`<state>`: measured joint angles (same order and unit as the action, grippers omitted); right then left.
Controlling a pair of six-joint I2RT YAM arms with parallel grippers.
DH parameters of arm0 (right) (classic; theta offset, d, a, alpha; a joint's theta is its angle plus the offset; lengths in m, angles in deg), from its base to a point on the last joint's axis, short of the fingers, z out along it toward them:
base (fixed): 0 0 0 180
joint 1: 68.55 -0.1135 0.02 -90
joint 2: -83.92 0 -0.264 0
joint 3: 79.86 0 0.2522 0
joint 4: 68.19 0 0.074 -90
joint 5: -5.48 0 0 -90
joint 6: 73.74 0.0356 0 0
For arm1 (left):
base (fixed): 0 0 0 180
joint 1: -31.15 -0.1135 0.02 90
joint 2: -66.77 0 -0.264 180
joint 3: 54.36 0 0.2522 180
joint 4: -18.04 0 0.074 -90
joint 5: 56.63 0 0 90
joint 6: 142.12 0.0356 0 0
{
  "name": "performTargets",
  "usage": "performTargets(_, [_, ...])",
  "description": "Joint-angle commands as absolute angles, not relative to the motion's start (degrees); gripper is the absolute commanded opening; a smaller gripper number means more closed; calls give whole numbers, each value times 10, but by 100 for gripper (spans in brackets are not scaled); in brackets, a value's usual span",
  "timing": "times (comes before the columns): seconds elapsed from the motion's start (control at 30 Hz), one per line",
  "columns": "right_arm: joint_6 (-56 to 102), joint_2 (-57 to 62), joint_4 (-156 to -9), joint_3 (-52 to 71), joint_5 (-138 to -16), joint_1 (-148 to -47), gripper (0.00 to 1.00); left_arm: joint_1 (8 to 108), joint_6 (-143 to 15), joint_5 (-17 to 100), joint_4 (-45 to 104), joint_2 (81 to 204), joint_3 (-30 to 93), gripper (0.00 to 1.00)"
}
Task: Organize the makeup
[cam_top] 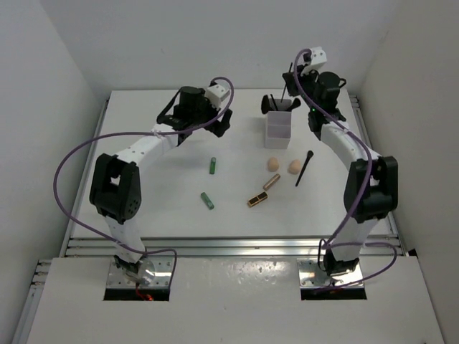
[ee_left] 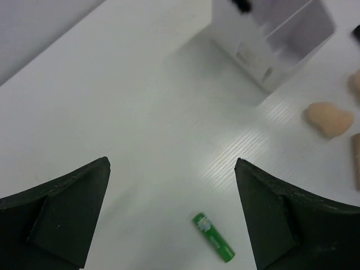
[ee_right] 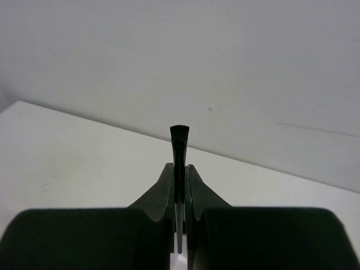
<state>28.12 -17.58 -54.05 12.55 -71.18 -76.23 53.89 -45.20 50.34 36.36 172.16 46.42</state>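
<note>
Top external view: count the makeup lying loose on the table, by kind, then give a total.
Green tubes: 2
Peach sponges: 2
Rose-gold tube: 1
Lipstick: 1
Black brush: 1
Total: 7
Not counted: the stick in the right gripper, brushes in the box.

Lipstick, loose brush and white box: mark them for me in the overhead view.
lipstick (cam_top: pixel 257 200), top view, middle of its body.
loose brush (cam_top: pixel 304 168), top view, middle of its handle.
white box (cam_top: pixel 276 137), top view, front wall.
</note>
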Motion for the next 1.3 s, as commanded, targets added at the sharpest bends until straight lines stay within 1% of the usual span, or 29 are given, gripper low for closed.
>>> performTargets(0.0, [236,-240,-515,165,-764,-752,0,536,-400,439,383,1686,439,99])
performTargets(0.2, [232,-323,-458,192,-790,-750,0,520,-405,422,403,1686,432,99])
performTargets(0.23, [228,-338,-426,192,-794,-746,0,520,-405,422,411,1681,432,99])
performTargets(0.37, [243,-374,-398,201,-798,-746,0,515,-400,408,425,1674,421,99])
performTargets(0.57, [297,-365,-351,177,-778,-746,0,503,-400,402,425,1662,400,99])
performTargets(0.73, [299,-297,-390,173,-744,-758,0,485,-400,424,431,1662,389,99])
performTargets(0.87, [294,-272,-392,156,-740,-766,0,473,-406,452,431,1662,382,99])
performTargets(1.07, [272,-302,-371,155,-778,-771,0,428,-406,481,431,1684,396,99])
performTargets(1.27, [251,-336,-403,172,-779,-774,0,402,-406,481,419,1689,389,99])
